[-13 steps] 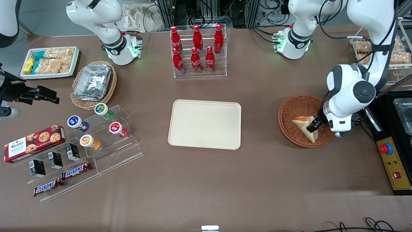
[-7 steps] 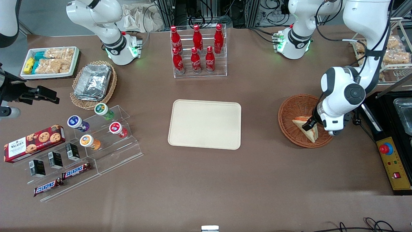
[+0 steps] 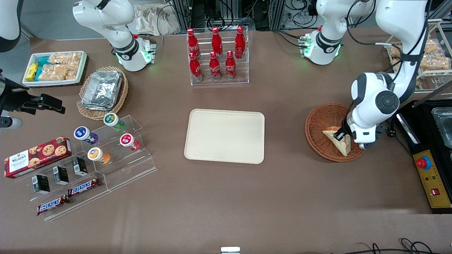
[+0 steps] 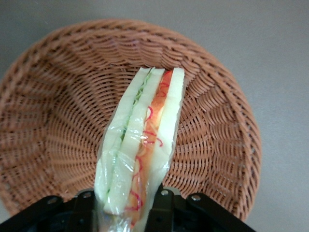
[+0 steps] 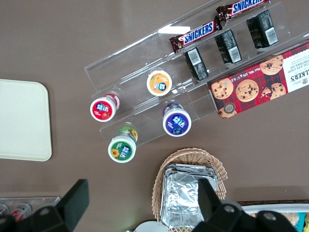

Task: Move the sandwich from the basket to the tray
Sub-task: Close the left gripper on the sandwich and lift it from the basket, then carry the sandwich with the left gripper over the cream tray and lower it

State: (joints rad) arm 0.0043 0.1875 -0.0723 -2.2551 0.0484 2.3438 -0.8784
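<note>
Gripper [image 4: 126, 200] pinches the sandwich [image 4: 142, 145] by one end over the basket [image 4: 43, 121]; slick wrap could slip out before reaching the tray [image 3: 224, 136].

"WALKER'S" stands in white on the red tartan cardboard cookie box [image 3: 37, 156]; "SNICKERS" in blue letters on the two brown chocolate bar wrappers [image 3: 83, 186] in the clear acrylic stepped rack [image 3: 116, 165]; white Coca-Cola script runs down the red bottles [image 3: 214, 65] in the clear acrylic stand [image 3: 219, 82].
</note>
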